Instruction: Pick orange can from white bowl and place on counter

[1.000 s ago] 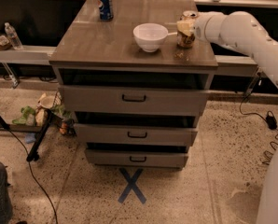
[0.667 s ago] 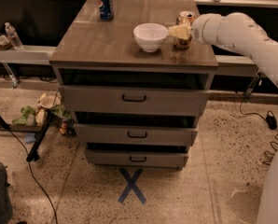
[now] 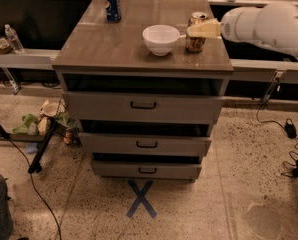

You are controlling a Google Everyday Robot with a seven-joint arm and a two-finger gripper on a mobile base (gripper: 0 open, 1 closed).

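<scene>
The orange can stands upright on the counter, just right of the white bowl and apart from it. The bowl is empty. My gripper reaches in from the right on a white arm. It is open at the upper half of the can, with one cream finger lying across the can's front. The can's base rests on or just above the counter top.
A blue Pepsi can stands at the counter's back left corner. The cabinet has three drawers partly pulled out. Dark side shelves flank it; a water bottle is on the left one. Cables and a blue floor X lie below.
The gripper has shifted the orange can slightly left, closer to the bowl, and it now stands low on the counter. The bowl and Pepsi can have not moved.
</scene>
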